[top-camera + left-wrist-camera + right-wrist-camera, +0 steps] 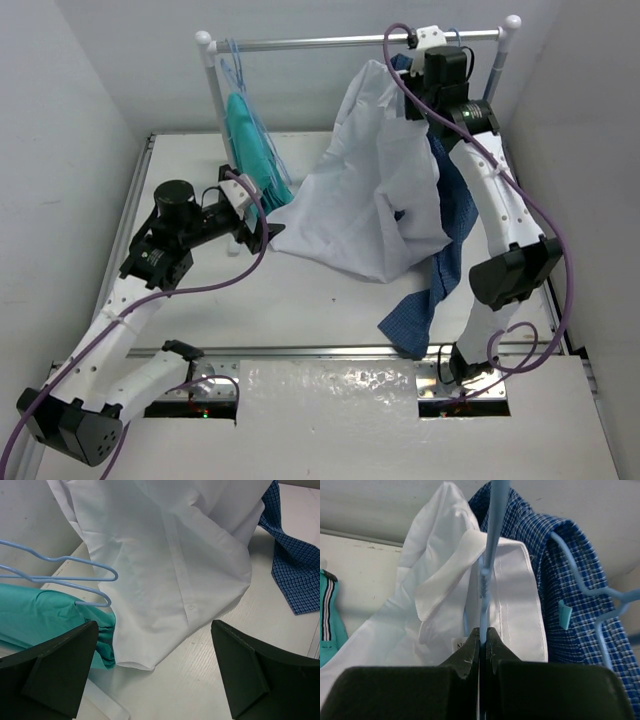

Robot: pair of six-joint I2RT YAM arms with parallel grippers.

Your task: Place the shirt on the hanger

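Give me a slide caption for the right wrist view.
Right gripper pinching the blue hanger by its stem, white shirt gathered around it, checked shirt hanging alongside.

1. The thin pale-blue wire hanger (487, 555) leaves the right wrist view through the top edge, so its hook is unseen. Its lower end vanishes between the dark, pressed-together fingers of the right gripper (480, 642) at bottom centre.
2. A small label (458, 643) inside the collar of the large white button-up shirt (440, 580) is half covered there, its lettering unreadable.
3. At the upper right of the top view, the dark blue checked shirt (455, 215) is largely hidden behind the white shirt and the right arm (497, 205).
4. In the left wrist view, the teal-green garment (45, 612) is cut by the left edge and covered at lower left by a finger of the left gripper (154, 625).
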